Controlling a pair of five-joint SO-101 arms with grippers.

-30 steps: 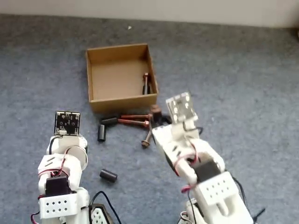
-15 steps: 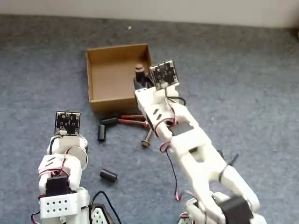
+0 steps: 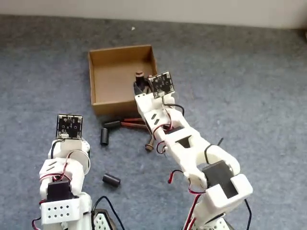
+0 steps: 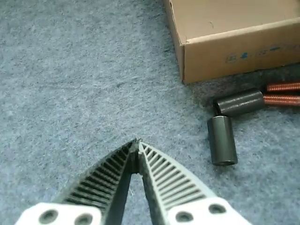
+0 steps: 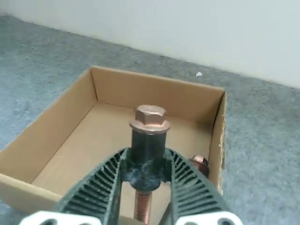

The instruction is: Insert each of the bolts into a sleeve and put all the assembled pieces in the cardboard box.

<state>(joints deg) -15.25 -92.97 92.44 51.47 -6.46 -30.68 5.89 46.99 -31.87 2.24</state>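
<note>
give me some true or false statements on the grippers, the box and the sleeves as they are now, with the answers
1. The right gripper is shut on a sleeved bolt, head up, above the cardboard box. True.
2. The left gripper holds a sleeve. False: it is shut on nothing, above the carpet.
3. The box is empty. False: a bolt head shows inside it, by one wall.
4. A loose sleeve lies on the carpet outside the box. True.
</note>
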